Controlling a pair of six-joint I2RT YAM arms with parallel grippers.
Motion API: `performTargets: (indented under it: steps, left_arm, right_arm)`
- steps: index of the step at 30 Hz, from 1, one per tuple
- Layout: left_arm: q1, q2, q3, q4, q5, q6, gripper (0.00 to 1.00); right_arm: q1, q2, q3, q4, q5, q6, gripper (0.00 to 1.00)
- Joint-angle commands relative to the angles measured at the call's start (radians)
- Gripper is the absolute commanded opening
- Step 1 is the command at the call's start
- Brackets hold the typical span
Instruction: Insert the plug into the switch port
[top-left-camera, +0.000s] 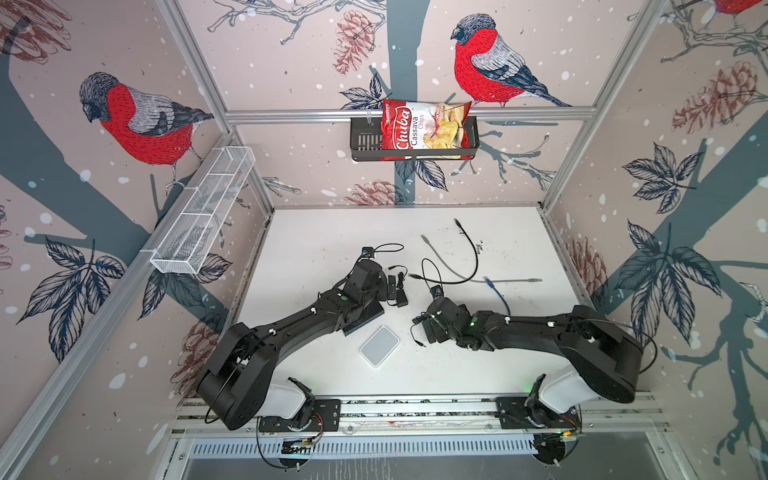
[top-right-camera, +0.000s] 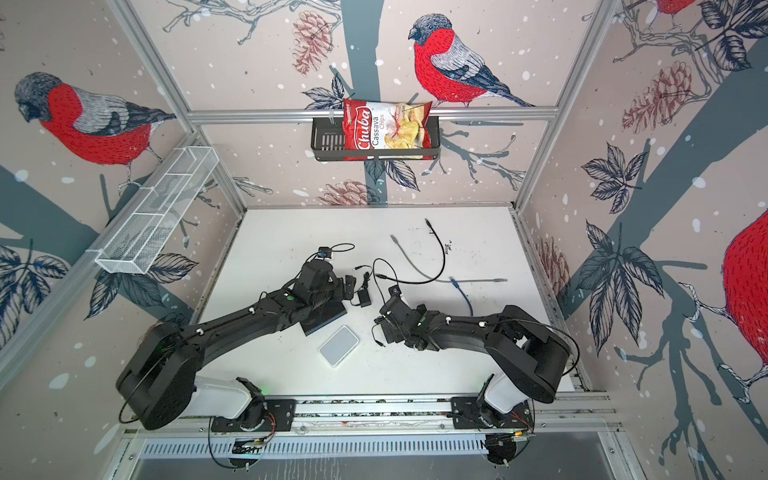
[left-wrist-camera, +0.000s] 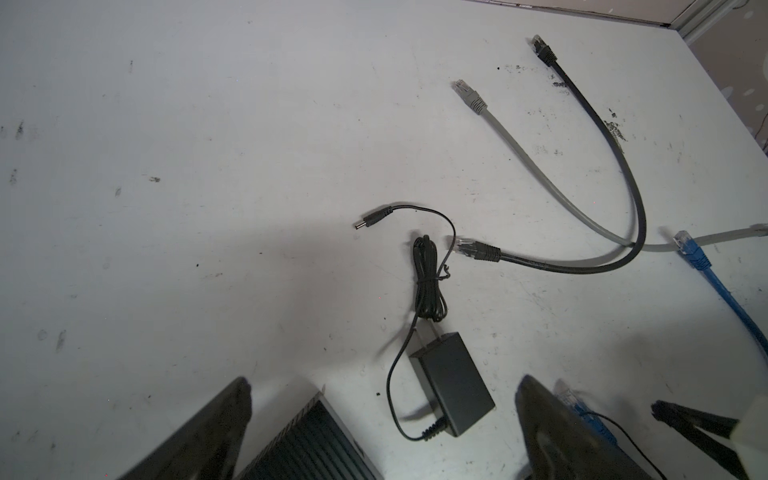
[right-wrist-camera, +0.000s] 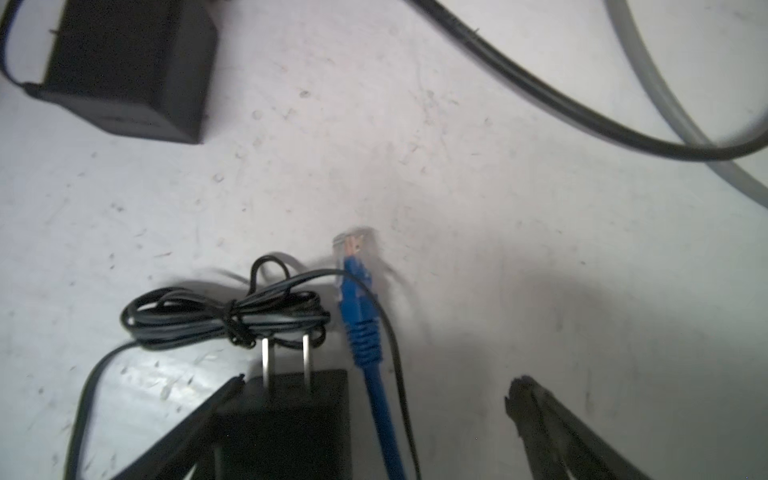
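Tabletop (top-left-camera: 332, 232), left hand (left-wrist-camera: 385, 381) apart, right hand (right-wrist-camera: 376, 381) apart astride blue plug (right-wrist-camera: 355, 286), white box (top-left-camera: 379, 345) in top views only

I read one printed label, in both top views: "Chuba Cassava Chips". "Chuba" is in white script and "Cassava Chips" in smaller type, on the red snack bag (top-left-camera: 424, 129) lying in the black wall basket (top-left-camera: 363, 141). The bag's finer print is too small to read.

Cables (left-wrist-camera: 631, 247) clutter centre-right; table (top-left-camera: 316, 232) far-left seemingly open.
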Motion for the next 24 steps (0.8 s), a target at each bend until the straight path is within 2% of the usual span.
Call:
performTargets:
  steps: [1,11,20,24]
  left_arm:
    - [-0.008,-0.011,0.008,0.014,-0.006,0.005,0.98]
    - [-0.021,-0.041,0.017,-0.093,-0.050,-0.032,0.98]
    - [-0.087,0.010,0.078,-0.170,-0.090,-0.024,0.97]
    - [-0.093,0.028,0.091,-0.182,-0.071,-0.054,0.96]
  right_arm:
    - [-0.034,0.004,-0.002,-0.036,0.051,0.057,1.00]
    - [-0.158,-0.035,-0.007,-0.045,0.040,0.121,0.99]
    - [-0.158,-0.181,-0.029,-0.025,-0.042,0.078,1.00]
    - [-0.137,-0.233,-0.018,-0.036,-0.063,0.037,1.00]
